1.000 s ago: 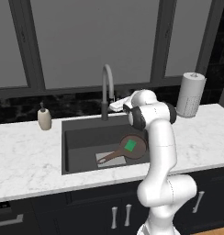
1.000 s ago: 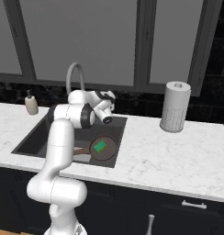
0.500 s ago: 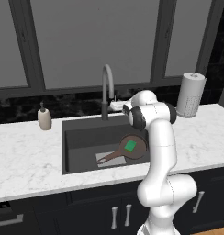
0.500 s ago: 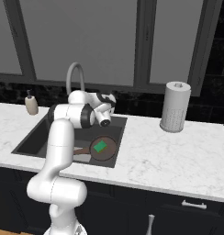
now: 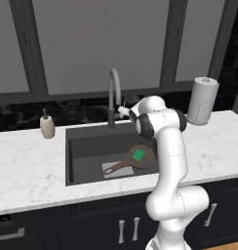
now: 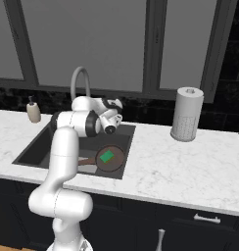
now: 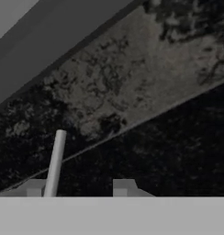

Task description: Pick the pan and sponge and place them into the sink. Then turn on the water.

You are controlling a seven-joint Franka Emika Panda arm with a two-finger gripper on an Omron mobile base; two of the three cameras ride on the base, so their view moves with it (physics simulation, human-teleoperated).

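Note:
The dark brown pan (image 5: 141, 165) (image 6: 114, 164) lies in the dark grey sink (image 5: 87, 146) (image 6: 38, 149), its reddish handle (image 5: 116, 167) pointing left. The green sponge (image 5: 138, 155) (image 6: 107, 156) rests inside the pan. My gripper (image 5: 123, 111) (image 6: 115, 117) hovers behind the basin, open and holding nothing, right beside the base of the arched grey faucet (image 5: 112, 83) (image 6: 80, 78). In the hand view a thin grey rod (image 7: 56, 158) stands close in front of the dark backsplash. No water is in view at the spout.
A beige soap dispenser (image 5: 47, 126) (image 6: 33, 112) stands on the white marble counter left of the sink. A paper towel roll (image 5: 203, 101) (image 6: 186, 113) stands at the back right. Dark window frames rise behind the faucet.
The hand has shifted only slightly beside the faucet. Pan and sponge lie unmoved in the sink.

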